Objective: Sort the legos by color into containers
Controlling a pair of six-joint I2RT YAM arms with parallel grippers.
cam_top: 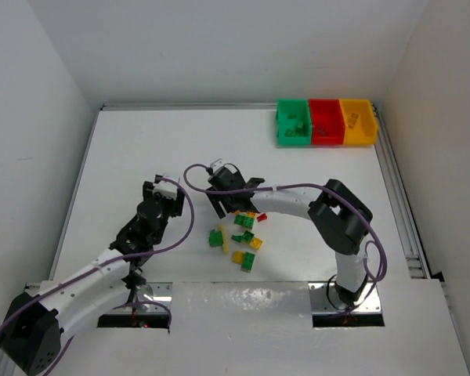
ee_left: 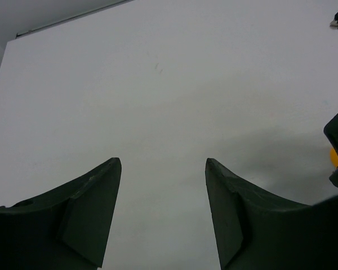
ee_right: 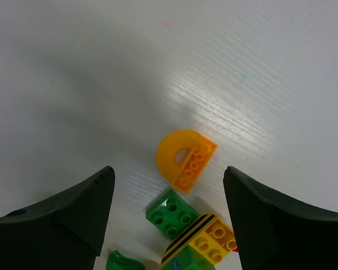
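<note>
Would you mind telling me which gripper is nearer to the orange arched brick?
Right. The right gripper hangs open just over the orange arched brick; the left gripper is off to the brick's left, above the table.

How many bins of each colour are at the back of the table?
Green bin: 1
Red bin: 1
Yellow-orange bin: 1
Total: 3 bins
</note>
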